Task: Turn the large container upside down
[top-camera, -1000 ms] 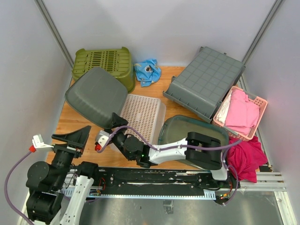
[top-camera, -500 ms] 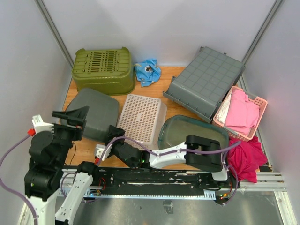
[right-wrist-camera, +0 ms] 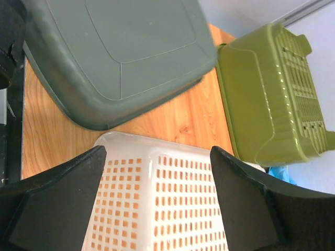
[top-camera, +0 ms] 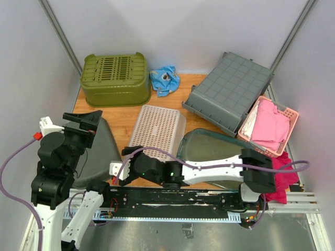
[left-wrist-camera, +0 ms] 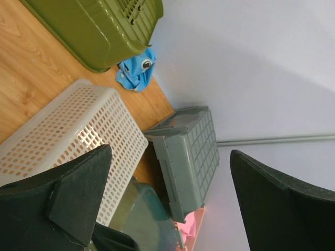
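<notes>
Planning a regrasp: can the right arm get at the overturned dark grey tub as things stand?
Probably yes. The right gripper, open, hangs over the white basket with the dark grey tub just ahead; only bare table between.

Hole grid is running across the cream perforated plastic basket point(top-camera: 159, 128). Behind it, the olive plastic bin point(top-camera: 114, 78) is showing slats; left of it, the dark-grey plastic tub point(top-camera: 107, 149) is showing plain.

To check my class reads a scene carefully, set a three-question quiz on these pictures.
1. True or false: the dark grey plastic tub lies bottom up on the wooden table.
2. What lies between the olive slatted plastic basket and the grey gridded plastic crate? A blue cloth; B red cup; C bottle.
3. Fill in: the left tool and right tool are both ____.
Key: 1 true; 2 A; 3 open.
</notes>
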Motion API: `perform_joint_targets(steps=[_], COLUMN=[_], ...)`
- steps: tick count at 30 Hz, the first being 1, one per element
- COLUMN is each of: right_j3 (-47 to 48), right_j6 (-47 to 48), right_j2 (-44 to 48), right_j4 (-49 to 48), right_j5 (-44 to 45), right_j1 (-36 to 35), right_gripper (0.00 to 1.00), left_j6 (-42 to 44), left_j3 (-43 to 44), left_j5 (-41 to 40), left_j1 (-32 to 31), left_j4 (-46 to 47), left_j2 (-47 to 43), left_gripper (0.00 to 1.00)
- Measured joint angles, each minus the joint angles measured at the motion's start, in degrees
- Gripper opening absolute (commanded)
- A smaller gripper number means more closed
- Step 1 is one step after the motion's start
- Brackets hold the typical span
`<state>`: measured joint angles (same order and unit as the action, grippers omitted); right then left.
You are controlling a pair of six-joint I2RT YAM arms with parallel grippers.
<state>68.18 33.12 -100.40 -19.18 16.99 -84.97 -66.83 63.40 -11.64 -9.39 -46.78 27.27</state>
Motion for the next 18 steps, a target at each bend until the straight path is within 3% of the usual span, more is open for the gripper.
perform_joint_targets(steps=[9, 18], right_j3=[-0.5, -0.5], right_j6=[-12.2, -30.7], right_j2=[15.9, 28.5], right_j4=[15.0, 36.9], right_j5=[0.6, 1.9], right_j1=[7.8, 28.8], right_gripper=[0.82, 0.81], left_j6=[10.8, 23.9], left_j3=[0.8, 0.8], left_j5=[5.1, 5.2], left_j1=[0.0, 0.0], left_j4=[3.0, 6.1], left_j2=[12.8, 20.3], left_gripper=[0.99, 0.99])
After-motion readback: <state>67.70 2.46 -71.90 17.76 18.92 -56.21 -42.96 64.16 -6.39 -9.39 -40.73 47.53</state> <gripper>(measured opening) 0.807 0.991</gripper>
